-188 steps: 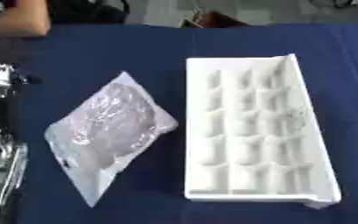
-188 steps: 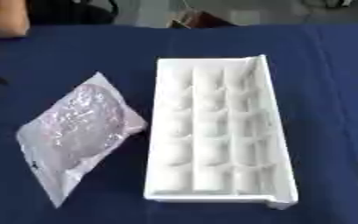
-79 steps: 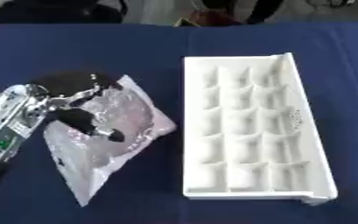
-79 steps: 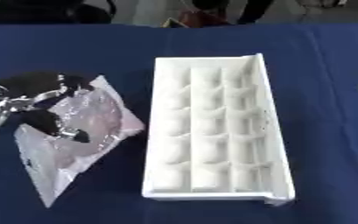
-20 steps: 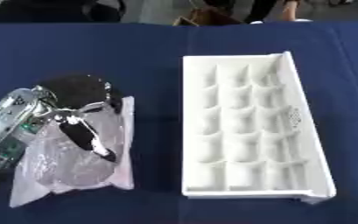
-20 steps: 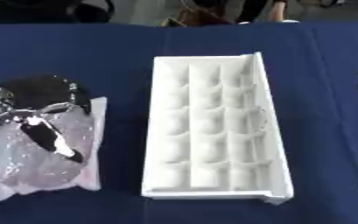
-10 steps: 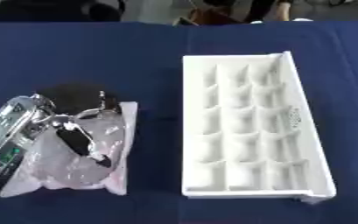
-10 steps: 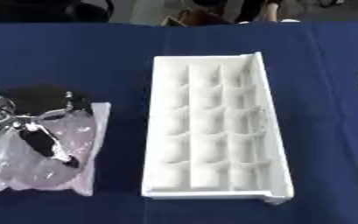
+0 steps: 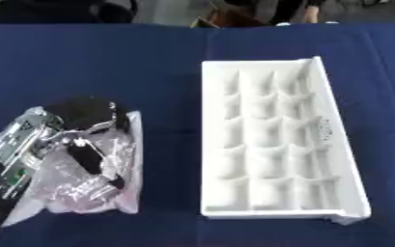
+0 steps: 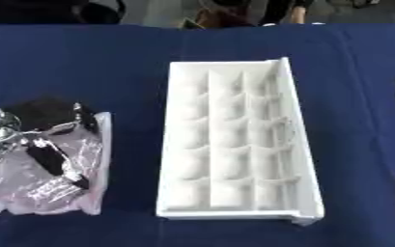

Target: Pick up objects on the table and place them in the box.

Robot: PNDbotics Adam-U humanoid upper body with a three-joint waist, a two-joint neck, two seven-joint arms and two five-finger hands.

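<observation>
At lower left, our left hand (image 9: pixel 69 140) lay curled over the clear plastic bag (image 9: pixel 86 185), seemingly gripping it; the white box (image 9: pixel 272 147) stood to its right, long axis running up-frame.

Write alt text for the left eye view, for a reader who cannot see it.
The robot's left hand lies on a clear plastic bag at the left of a dark blue table, fingers curled onto the bag. To the right stands a white tray-like box of empty compartments, apart from the bag.
</observation>
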